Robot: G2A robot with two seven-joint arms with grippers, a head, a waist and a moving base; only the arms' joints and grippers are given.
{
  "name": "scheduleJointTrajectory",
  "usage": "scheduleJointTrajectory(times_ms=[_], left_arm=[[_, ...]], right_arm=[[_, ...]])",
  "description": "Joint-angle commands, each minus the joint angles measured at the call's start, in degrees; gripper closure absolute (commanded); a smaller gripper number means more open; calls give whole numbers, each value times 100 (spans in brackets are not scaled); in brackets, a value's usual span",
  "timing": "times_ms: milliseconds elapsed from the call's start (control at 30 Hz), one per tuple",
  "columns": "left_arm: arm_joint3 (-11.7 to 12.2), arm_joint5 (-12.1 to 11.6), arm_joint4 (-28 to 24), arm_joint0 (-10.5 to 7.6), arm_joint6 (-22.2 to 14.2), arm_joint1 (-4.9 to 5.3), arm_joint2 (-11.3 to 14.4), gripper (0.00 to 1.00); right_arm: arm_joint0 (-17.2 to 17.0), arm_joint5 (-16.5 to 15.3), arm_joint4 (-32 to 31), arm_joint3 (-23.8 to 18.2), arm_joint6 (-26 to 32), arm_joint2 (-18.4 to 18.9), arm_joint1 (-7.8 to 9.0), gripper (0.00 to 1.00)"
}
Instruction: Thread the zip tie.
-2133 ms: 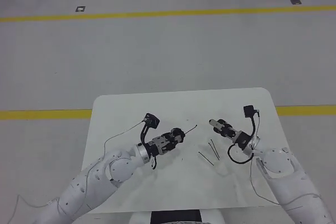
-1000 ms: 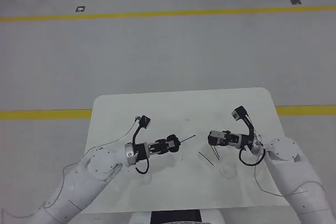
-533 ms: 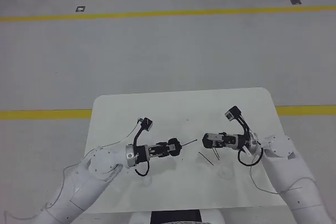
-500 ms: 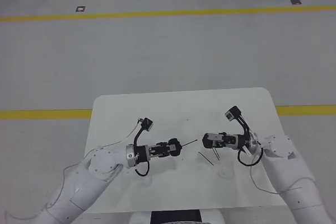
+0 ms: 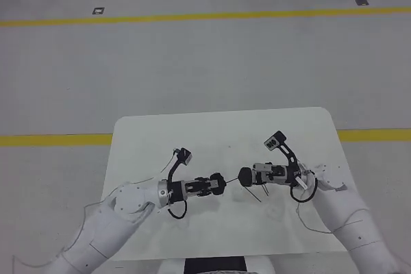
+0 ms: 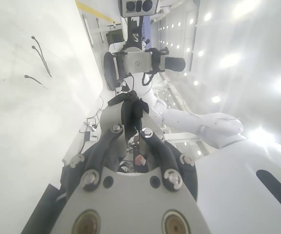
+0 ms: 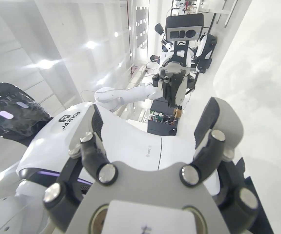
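While the left gripper (image 5: 217, 185) hangs just above the middle of the desk (image 5: 157, 144), its fingers (image 6: 107, 118) are pressed together on a black zip tie (image 6: 130, 115). They pinch it near one end, so the thin free length sticks out toward the other arm. That looks deliberate to me: a strap held out stiff in the air gives the partner something to meet head-on.

The right gripper (image 5: 246, 177) faces it, very near the strap's tip. Its fingers (image 7: 95, 121) are spread wide with nothing between them. I'd guess it is lined up to take the loose end, which has to happen before tail and head can be brought together. I can't tell which end of the tie points outward.

On the desk near the right gripper, toward the robot's side, lie 3 spare zip ties (image 6: 42, 62), 2 close together and nearly parallel and 1 a little apart. They lie flat, under the working height, so they shouldn't block the approach, though a low dip by the right arm could brush them. That arm's wrist camera (image 5: 274, 142) stands out to the far side, off the line between the 2 grippers.
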Motion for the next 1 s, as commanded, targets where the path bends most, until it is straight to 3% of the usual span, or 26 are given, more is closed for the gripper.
scheduleJointTrajectory(times_ms=[0,267,500,767,967], left_arm=[[-2,0,2,0,1,1,1,100],[-2,0,2,0,1,1,1,100],[-2,0,2,0,1,1,1,100],[-41,21,-49,1,59,-11,38,100],[1,0,-158,21,-172,16,-72,100]], right_arm=[[-2,0,-7,-1,0,6,-2,0],[-102,147,426,-88,0,-95,0,0],[-48,267,719,-188,0,-409,207,0],[228,0,787,-18,0,-969,502,0],[228,0,787,-18,0,-969,502,0]])
